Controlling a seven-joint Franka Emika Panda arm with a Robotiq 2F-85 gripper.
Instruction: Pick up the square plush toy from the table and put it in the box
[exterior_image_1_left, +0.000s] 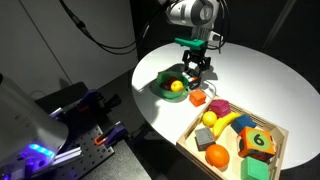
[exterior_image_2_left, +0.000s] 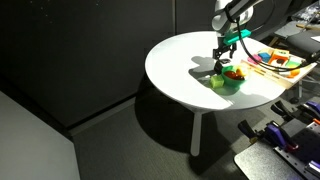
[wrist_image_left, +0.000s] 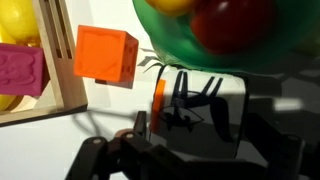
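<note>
Pincer (exterior_image_1_left: 196, 74) spread wide over a white table (exterior_image_1_left: 250, 70), black-marked plush toy (wrist_image_left: 195, 105) between its fingers, green bowl (exterior_image_1_left: 160, 83) just beyond.

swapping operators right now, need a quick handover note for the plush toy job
Tool: open, holding nothing, low over the table beside the green bowl.
Square plush toy: on the table, in line with the open jaws in the wrist view; not gripped.
Box: at the table's edge, holding other toys; the plush toy is not in it.
Done: the tool is lined up over the toy.
Left: close on the toy, lift, carry it to the box, release.
</note>
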